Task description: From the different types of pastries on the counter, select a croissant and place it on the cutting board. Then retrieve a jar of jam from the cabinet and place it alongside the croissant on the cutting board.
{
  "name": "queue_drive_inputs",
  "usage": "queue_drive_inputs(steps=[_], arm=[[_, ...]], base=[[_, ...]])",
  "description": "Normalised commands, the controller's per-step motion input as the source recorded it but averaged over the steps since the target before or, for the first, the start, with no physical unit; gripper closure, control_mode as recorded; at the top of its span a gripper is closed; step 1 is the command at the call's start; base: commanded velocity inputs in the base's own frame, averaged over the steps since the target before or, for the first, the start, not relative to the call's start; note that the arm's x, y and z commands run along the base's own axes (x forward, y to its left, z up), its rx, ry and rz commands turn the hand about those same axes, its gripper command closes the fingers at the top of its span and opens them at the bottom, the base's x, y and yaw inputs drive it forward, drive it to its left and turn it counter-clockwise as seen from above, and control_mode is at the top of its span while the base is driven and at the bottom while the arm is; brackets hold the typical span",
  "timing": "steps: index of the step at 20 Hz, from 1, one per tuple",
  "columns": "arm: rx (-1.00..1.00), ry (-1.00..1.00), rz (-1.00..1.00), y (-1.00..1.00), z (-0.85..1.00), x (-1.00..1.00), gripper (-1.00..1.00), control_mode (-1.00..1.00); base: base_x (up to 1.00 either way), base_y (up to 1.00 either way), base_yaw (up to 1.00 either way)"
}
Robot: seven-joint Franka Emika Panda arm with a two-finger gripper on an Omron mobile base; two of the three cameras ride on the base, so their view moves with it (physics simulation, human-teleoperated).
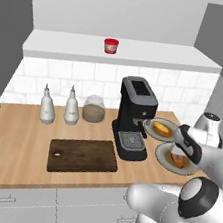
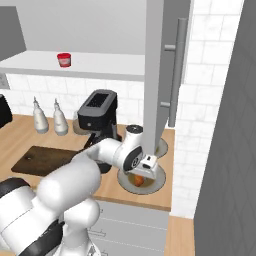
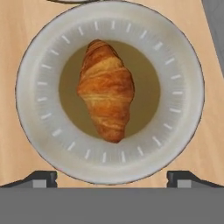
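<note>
Gripper, jaws spread wide and empty, hovers above croissant; pastry lies near centre, long axis 11-to-5.

Flaky croissant, glossy plate, wooden counter

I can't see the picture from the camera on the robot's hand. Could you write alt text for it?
A golden-brown croissant lies in the middle of a round pale plate on a light wooden counter, seen from straight above. The tips of the robot's two dark fingers stand wide apart at the bottom edge, holding nothing.
</note>
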Motion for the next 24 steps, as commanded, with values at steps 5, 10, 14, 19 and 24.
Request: queue_drive_inputs(steps=[5, 10, 14, 19, 24], arm=[[0.0, 0.0, 0.04, 0.0, -0.3, 0.15, -1.0, -1.0], [0.0, 0.02, 0.04, -0.09, -0.15, 0.28, -1.0, -1.0], [0.0, 0.03, 0.05, 0.0, -0.21, 0.34, -1.0, -1.0], [0.0, 0.01, 0.04, -0.07, -0.25, 0.19, -1.0, -1.0], [0.0, 0.01, 0.03, -0.08, -0.3, 0.14, -1.0, -1.0]], base=[[0.0, 0.0, 0.0], [0.0, 0.0, 0.0], [0.0, 0.0, 0.0], [0.0, 0.0, 0.0], [0.0, 0.0, 0.0]])
